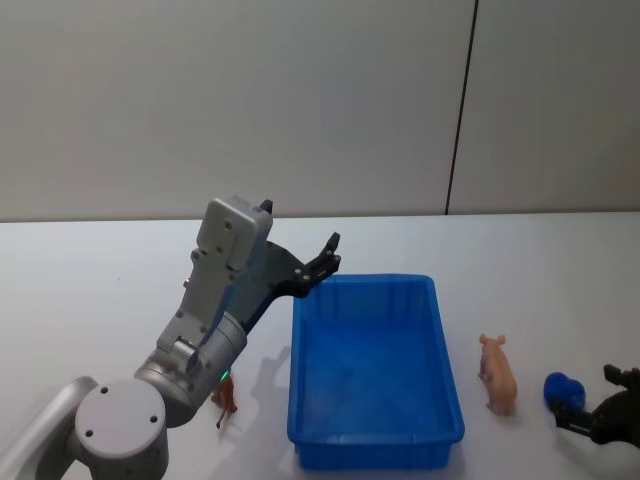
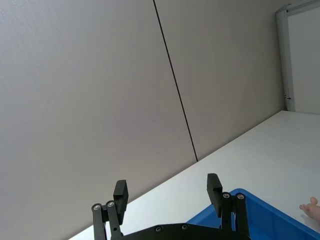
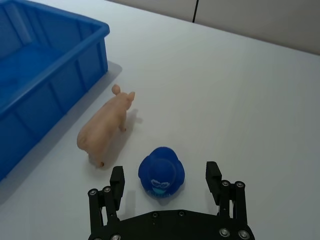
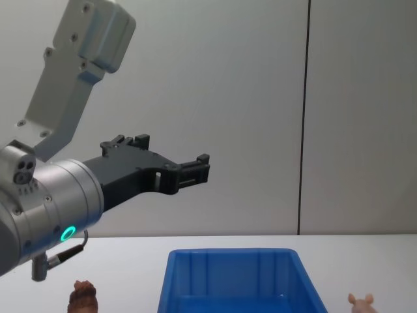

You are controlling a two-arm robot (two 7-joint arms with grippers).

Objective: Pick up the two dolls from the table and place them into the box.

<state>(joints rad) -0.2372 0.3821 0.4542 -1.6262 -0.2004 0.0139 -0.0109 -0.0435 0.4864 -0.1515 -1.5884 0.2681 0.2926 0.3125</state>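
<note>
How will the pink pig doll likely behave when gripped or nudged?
The pink pig doll looks moulded and smooth, so probably stiff, perhaps slippery across its rounded body. It seems to stand on thin legs, so a nudge may tip it. Being tiny beside the box, it is likely light.

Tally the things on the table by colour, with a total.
Blue: 2, the box and a small round toy
Pink: 1, the pig
Brown: 1, the lumpy toy figure
Total: 4
</note>
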